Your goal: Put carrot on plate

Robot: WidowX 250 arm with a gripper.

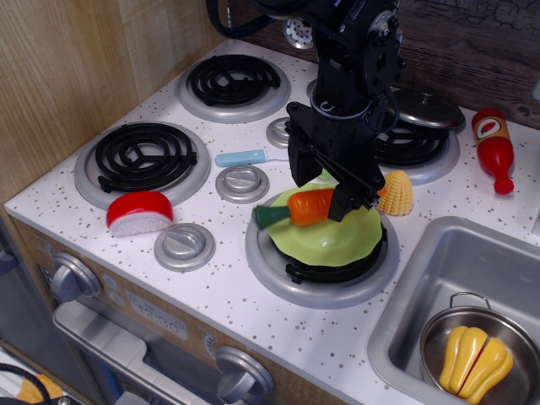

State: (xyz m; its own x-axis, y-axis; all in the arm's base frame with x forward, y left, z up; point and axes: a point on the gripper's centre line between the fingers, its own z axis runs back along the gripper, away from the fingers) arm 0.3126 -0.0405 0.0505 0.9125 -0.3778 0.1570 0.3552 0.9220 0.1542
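Observation:
The orange carrot (308, 206) lies nearly level across the left part of the light-green plate (337, 238), its dark green top (267, 217) sticking out past the plate's left rim. The plate sits on the front right burner (278, 268). My black gripper (321, 191) hangs straight above the carrot, one finger behind it and one finger (345, 201) toward its narrow end. The jaws look slightly parted, and the carrot seems to rest on the plate rather than hang from them.
A yellow corn cone (396, 192) stands just right of the gripper. A red-and-white half-round toy (139, 212), a blue handle (241, 158), a lidded pot (426, 108) and a ketchup bottle (494, 148) are around. The sink (460, 295) at the right holds a pot of yellow pieces.

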